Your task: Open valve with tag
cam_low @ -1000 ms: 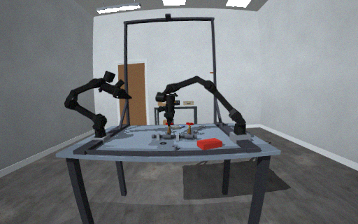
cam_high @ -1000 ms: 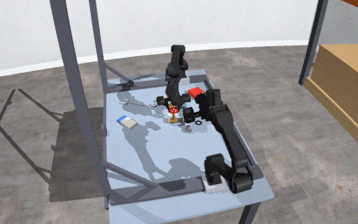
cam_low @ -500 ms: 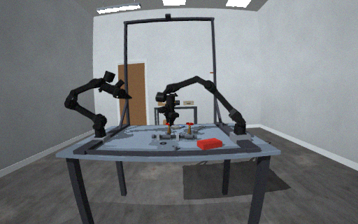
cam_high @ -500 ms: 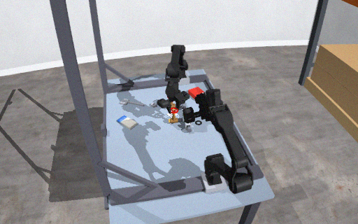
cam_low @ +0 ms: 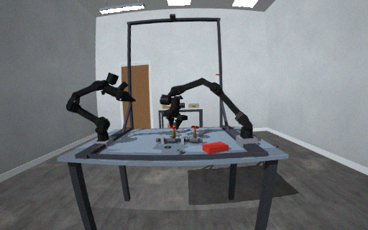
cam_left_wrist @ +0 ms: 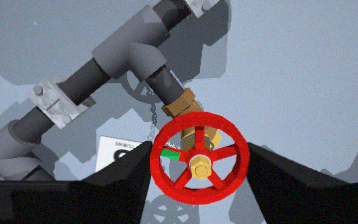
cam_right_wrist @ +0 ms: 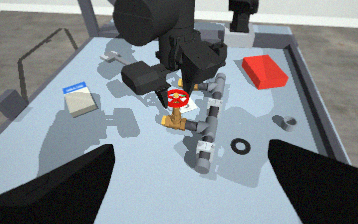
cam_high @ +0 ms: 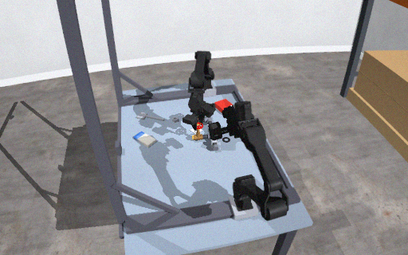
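My left gripper [cam_left_wrist: 197,149] [cam_low: 174,126] is shut on the red handwheel [cam_left_wrist: 200,119] [cam_right_wrist: 177,98] [cam_high: 199,125] of one brass valve, one finger on each side of the rim. A green mark [cam_left_wrist: 170,153] sits on a spoke, at the left side of the wheel. A white tag [cam_left_wrist: 111,148] lies beside the valve, partly behind a finger; its number is not fully readable. The other valve stands farther along the grey pipe [cam_left_wrist: 130,40] [cam_right_wrist: 213,120]; its red wheel [cam_low: 195,127] shows in the exterior view. My right gripper [cam_right_wrist: 191,149] [cam_low: 134,99] is open and empty, raised away from the valves.
A red block [cam_right_wrist: 265,72] [cam_low: 215,147] [cam_high: 223,105] lies near the table's edge. A black ring [cam_right_wrist: 240,146] [cam_high: 226,139] and a small grey fitting [cam_right_wrist: 288,123] lie beside the pipe. A blue-and-beige box [cam_right_wrist: 80,101] [cam_high: 145,139] and a wrench [cam_high: 153,117] lie on the other side.
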You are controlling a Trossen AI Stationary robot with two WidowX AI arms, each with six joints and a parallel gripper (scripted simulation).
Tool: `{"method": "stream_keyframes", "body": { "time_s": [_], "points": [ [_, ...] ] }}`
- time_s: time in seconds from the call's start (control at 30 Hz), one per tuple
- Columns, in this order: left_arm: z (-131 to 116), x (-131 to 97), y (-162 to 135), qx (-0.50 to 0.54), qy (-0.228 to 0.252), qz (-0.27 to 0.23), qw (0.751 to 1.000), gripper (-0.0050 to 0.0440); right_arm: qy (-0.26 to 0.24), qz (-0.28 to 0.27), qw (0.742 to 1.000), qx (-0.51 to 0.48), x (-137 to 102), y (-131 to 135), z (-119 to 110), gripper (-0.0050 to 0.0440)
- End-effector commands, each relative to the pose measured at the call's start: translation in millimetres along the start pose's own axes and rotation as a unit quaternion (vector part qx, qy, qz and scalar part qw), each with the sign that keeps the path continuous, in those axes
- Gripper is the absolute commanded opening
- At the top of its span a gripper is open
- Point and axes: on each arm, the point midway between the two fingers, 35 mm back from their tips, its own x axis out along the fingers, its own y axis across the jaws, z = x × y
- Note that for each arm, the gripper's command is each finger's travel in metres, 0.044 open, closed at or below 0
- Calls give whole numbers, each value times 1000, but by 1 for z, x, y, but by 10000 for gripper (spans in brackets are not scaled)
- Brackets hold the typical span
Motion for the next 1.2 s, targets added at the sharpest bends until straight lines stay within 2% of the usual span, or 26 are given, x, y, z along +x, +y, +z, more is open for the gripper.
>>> {"method": "stream_keyframes", "body": {
  "time_s": [0.0, 0.2, 0.43, 0.6, 0.67, 1.1, 1.17],
  "points": [
    [2, -18, 0, -81, -8, -14, 997, 212, -8, 1, 1000, -1, -3, 0, 5, 400],
    [2, -17, 1, -148, -7, -14, 989, 212, -8, 1, 1000, -1, -3, 0, 5, 400],
    [2, -17, 1, -248, -5, -13, 969, 212, -8, 1, 1000, -1, -3, 0, 5, 400],
    [3, -18, -1, -327, -4, -17, 945, 212, -8, 1, 1000, -1, -3, 0, 5, 400],
    [3, -18, -1, -327, -4, -17, 945, 212, -8, 1, 1000, -1, -3, 0, 5, 400],
    [2, -15, -1, -509, -2, -13, 861, 212, -8, 1, 1000, -1, -3, 0, 5, 400],
    [2, -15, -1, -515, -2, -13, 857, 212, -8, 1, 1000, -1, -3, 0, 5, 400]
  ]
}}
